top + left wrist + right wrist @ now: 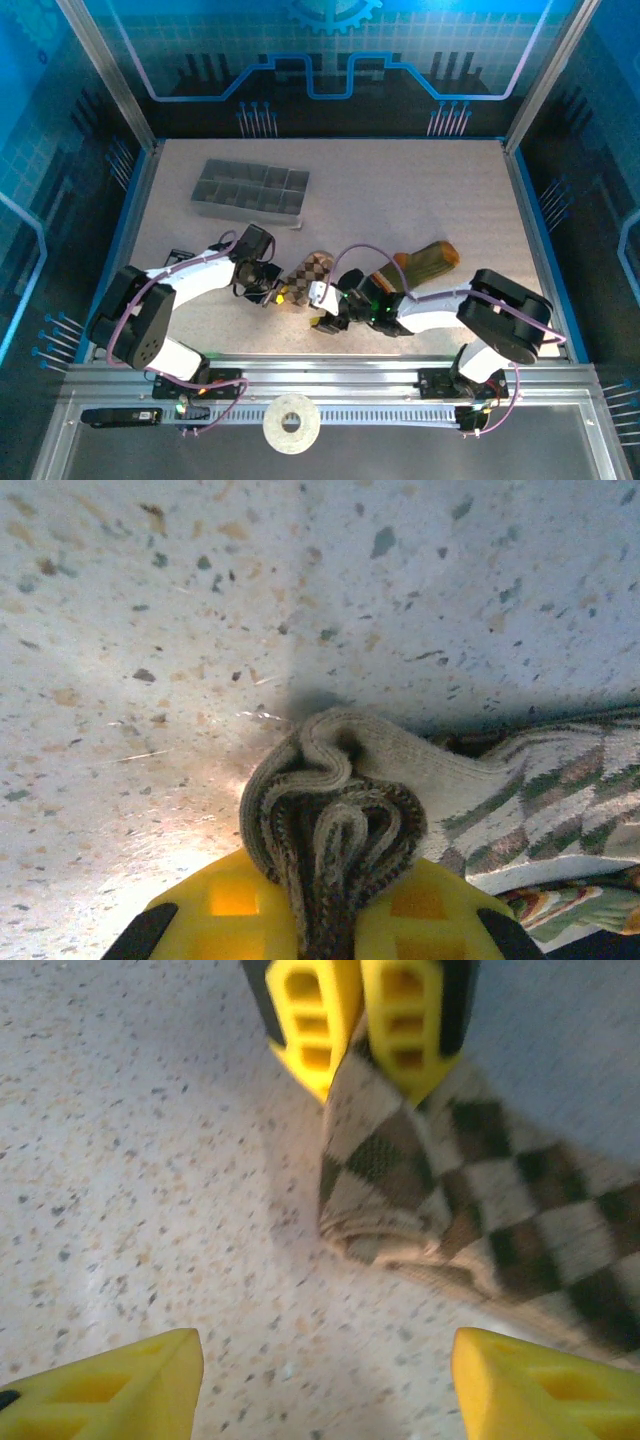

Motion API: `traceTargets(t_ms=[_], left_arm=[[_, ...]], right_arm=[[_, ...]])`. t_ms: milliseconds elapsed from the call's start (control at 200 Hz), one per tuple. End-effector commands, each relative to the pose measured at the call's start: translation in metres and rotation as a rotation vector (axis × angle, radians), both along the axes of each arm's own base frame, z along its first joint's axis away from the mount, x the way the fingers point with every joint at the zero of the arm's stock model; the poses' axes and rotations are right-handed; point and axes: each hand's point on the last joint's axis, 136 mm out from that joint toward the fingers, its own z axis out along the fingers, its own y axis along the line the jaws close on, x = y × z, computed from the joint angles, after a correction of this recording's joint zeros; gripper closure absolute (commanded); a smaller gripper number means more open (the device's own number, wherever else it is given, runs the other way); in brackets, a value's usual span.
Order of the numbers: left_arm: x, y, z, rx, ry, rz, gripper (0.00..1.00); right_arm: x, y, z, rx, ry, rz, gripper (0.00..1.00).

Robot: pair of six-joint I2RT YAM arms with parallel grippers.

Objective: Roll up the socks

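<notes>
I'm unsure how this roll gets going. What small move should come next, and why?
Probably the left claw should turn its pinched end over onto the flat length of the checkered sock, starting the roll. That end is bunched between its closed fingers, the rest lies flat, and the right claw is open, holding nothing.

Tray [250, 190]: grey, compartmented, lying far left on my speckled table [430, 190].
Tape roll [291, 424]: white, flat on my near ledge.
</notes>
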Motion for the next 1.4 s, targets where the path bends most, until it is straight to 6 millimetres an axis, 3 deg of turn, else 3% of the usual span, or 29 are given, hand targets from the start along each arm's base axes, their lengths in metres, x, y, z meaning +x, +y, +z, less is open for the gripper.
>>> traceTargets(t_ms=[0, 230, 430, 490, 590, 685, 840, 1056, 1206, 1391], left_arm=[[-0.047, 0.033, -0.028, 0.18, 0.229, 0.033, 1.0], [-0.043, 0.029, -0.028, 0.185, 0.252, 0.023, 1.0], [-0.038, 0.027, -0.027, 0.182, 0.25, 0.009, 1.0], [-0.039, 0.027, -0.027, 0.18, 0.25, 0.005, 1.0], [-0.038, 0.026, -0.025, 0.178, 0.246, 0.005, 1.0], [-0.035, 0.025, -0.019, 0.17, 0.223, 0.004, 1.0], [-0.025, 0.02, -0.001, 0.137, 0.165, 0.012, 0.71], [-0.007, 0.025, 0.029, 0.118, 0.047, 0.048, 0.33], [0.004, 0.032, 0.039, 0.101, -0.025, 0.05, 0.26], [0.008, 0.027, 0.039, 0.058, -0.077, 0.01, 0.35]], right_arm=[[0.015, 0.005, 0.017, -0.061, -0.211, -0.015, 0.33], [0.007, 0.04, 0.011, -0.097, -0.242, 0.069, 0.35], [0.018, 0.056, -0.004, -0.156, -0.243, 0.059, 0.43], [0.021, 0.056, -0.013, -0.189, -0.244, 0.049, 0.5], [0.026, 0.05, -0.024, -0.231, -0.22, 0.021, 0.71], [0.027, 0.04, -0.039, -0.282, -0.172, -0.008, 0.82], [0.016, 0.02, -0.061, -0.335, -0.054, -0.036, 1.0], [0.002, -0.002, -0.082, -0.303, 0.148, -0.088, 1.0], [-0.004, -0.016, -0.095, -0.259, 0.284, -0.13, 1.0], [-0.005, -0.025, -0.103, -0.194, 0.422, -0.178, 1.0]])
